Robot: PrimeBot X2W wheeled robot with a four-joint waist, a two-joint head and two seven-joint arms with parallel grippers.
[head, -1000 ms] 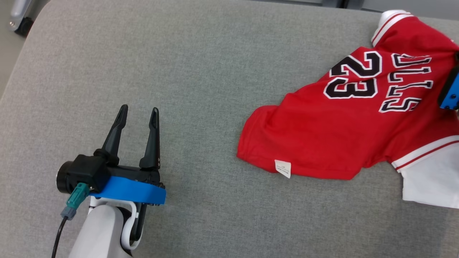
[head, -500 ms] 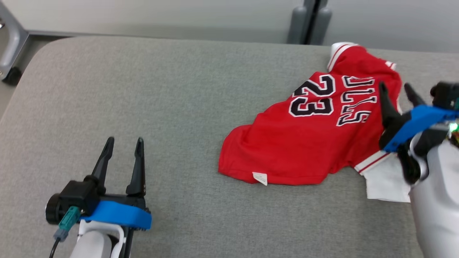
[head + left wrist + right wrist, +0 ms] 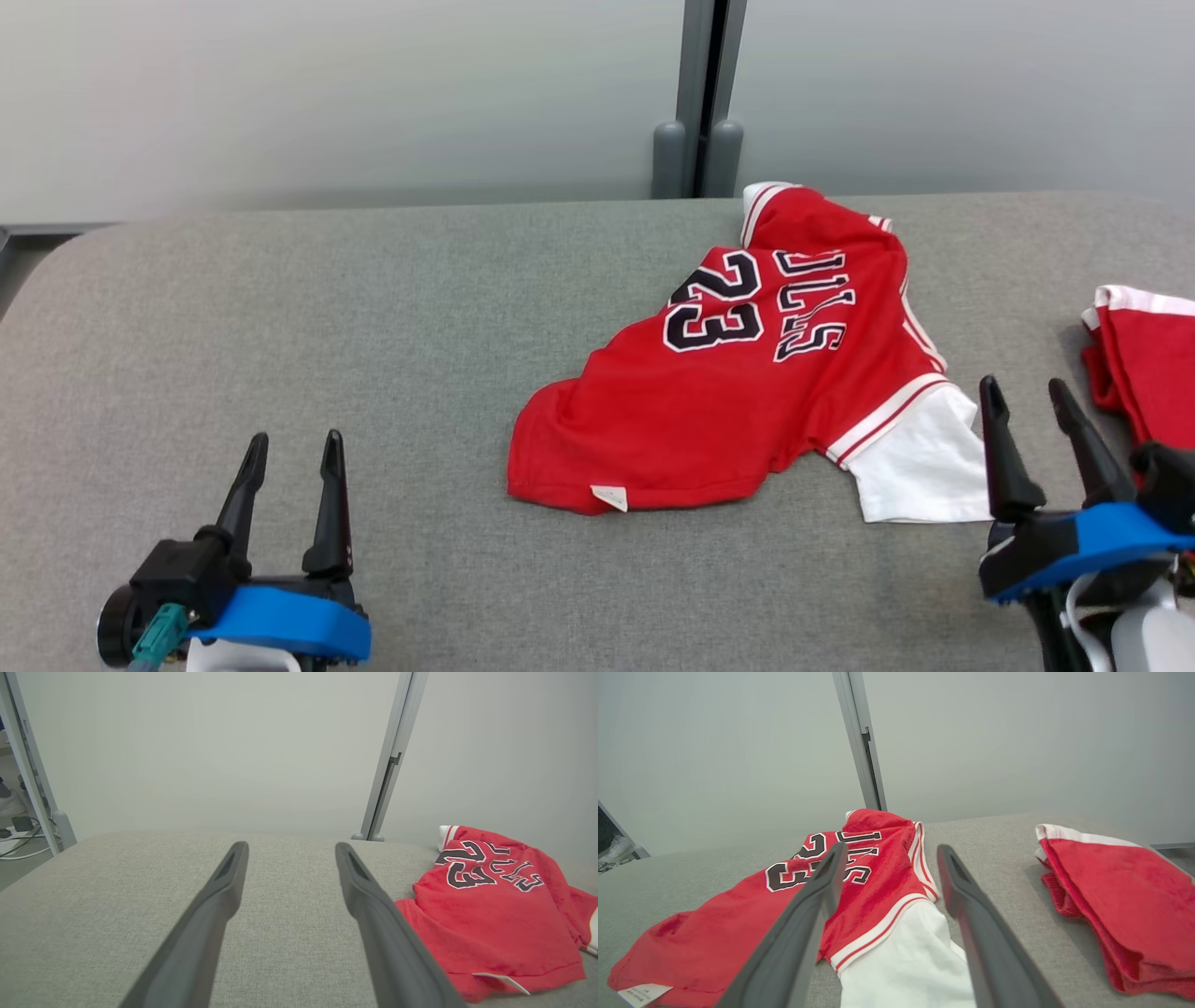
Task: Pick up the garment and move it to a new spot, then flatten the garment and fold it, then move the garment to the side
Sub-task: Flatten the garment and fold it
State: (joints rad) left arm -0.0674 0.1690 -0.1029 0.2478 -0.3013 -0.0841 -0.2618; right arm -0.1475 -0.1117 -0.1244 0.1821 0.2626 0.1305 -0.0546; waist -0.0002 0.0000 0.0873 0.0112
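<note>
The garment point(image 3: 738, 411) is a red jersey with the number 23 and a white sleeve. It lies rumpled on the grey padded table point(image 3: 373, 317), right of centre. My right gripper point(image 3: 1022, 385) hovers open and empty just off the white sleeve's right edge. My left gripper point(image 3: 292, 437) stands open and empty at the lower left, well away from the cloth. In the left wrist view the left gripper point(image 3: 289, 847) points past the jersey point(image 3: 495, 919). In the right wrist view the right gripper point(image 3: 889, 848) points over the jersey point(image 3: 710, 933).
A second red garment with white trim point(image 3: 1144, 359) lies folded at the table's right edge, also in the right wrist view as a folded red pile point(image 3: 1125, 905). A pale wall with a grey post point(image 3: 698, 93) runs behind the table's far edge.
The head camera has tilted up, shifting the whole picture. My right gripper has let go of the jersey's right side and drawn back toward me. The left arm kept its pose.
</note>
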